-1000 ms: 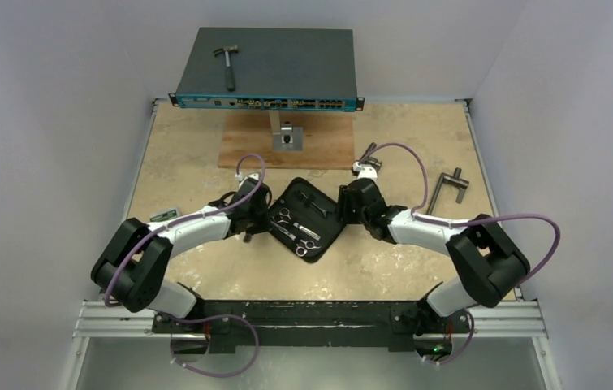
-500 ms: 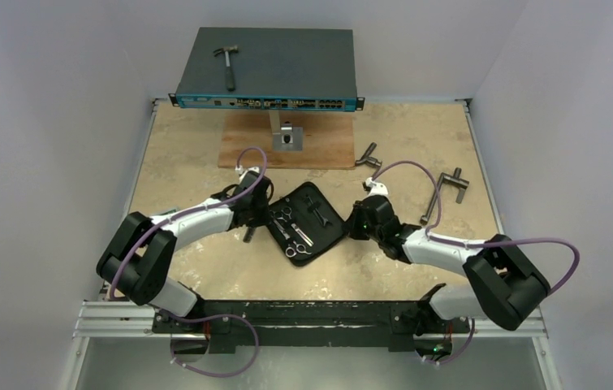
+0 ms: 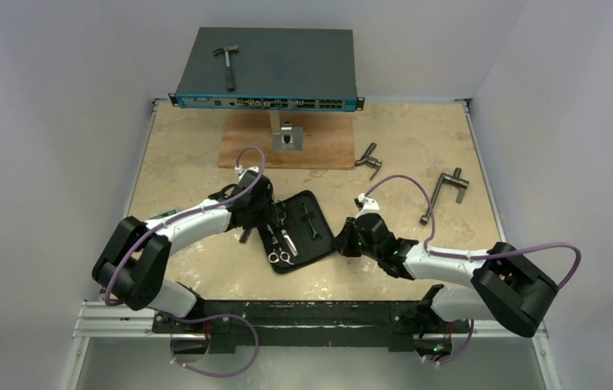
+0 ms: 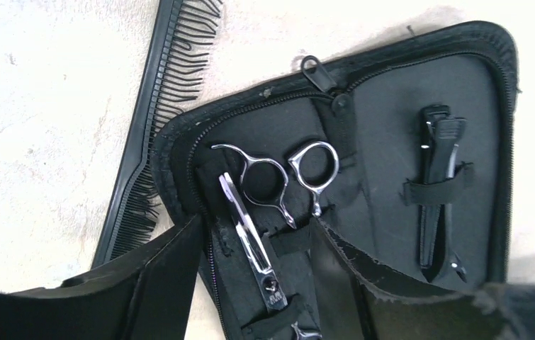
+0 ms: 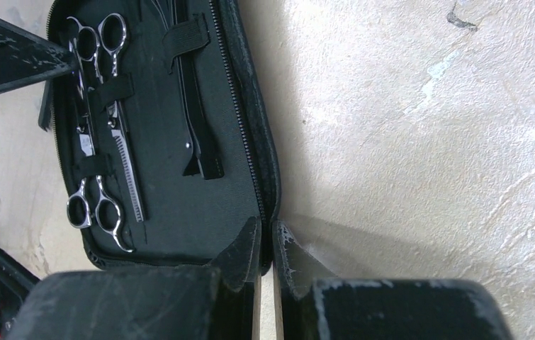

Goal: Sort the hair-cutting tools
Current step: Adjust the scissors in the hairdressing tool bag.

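Observation:
An open black case (image 3: 323,236) lies mid-table. Two silver scissors (image 5: 126,166) sit under its elastic straps, handles at opposite ends. A black hair clip (image 4: 438,191) is strapped in the other half. The black comb (image 4: 147,120) lies on the table, its lower end clear of the case's edge. My left gripper (image 4: 258,223) is open over the case, its fingers on either side of one pair of scissors (image 4: 246,234). My right gripper (image 5: 271,237) is shut on the case's rim (image 5: 268,177).
A network switch (image 3: 266,69) with a hammer (image 3: 226,65) on top stands at the back. A wooden board (image 3: 246,146) with a metal block lies before it. Two grey T-handled tools (image 3: 368,154) (image 3: 445,193) lie at the right.
My right gripper shut on the case's rim and pulled it nearer, and the case turned and shifted left. My left gripper opened over the scissors.

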